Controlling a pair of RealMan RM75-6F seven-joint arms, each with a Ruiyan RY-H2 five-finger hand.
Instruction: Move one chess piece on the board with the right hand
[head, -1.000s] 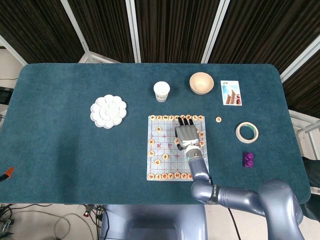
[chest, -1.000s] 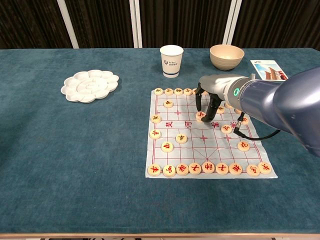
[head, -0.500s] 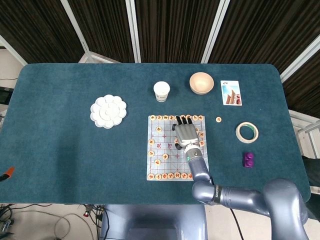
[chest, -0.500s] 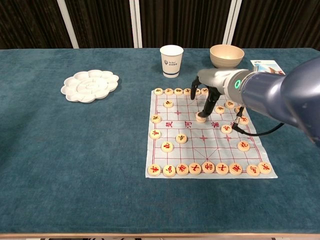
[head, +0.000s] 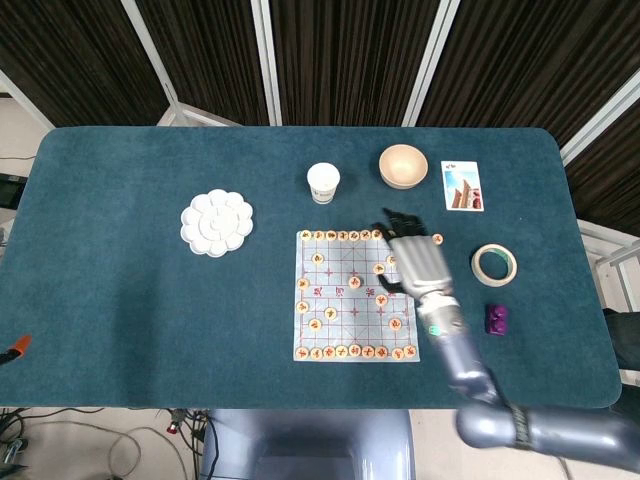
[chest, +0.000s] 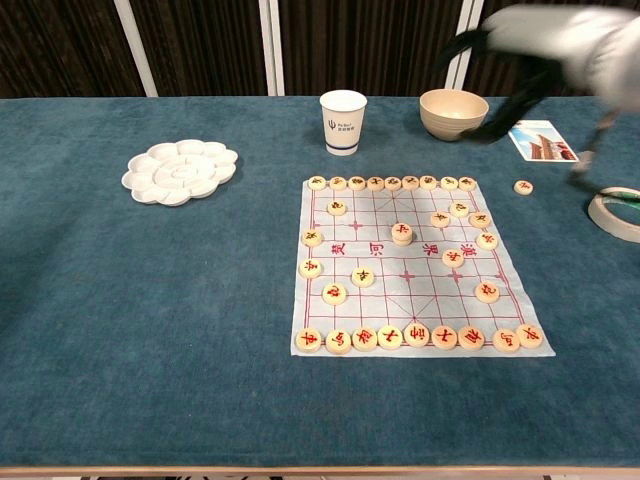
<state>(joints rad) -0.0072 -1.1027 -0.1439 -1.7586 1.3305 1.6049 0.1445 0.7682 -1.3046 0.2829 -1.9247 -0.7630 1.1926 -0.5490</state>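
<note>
teal table (head: 130, 300), board (chest: 350, 255), raised hand (head: 415, 262)

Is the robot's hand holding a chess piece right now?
No. The right hand is up off the board with its fingers spread and nothing in them. The left hand is not in view.

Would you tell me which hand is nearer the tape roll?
Right. The right hand hangs open just left of the tape roll; the left hand is not in view.
</note>
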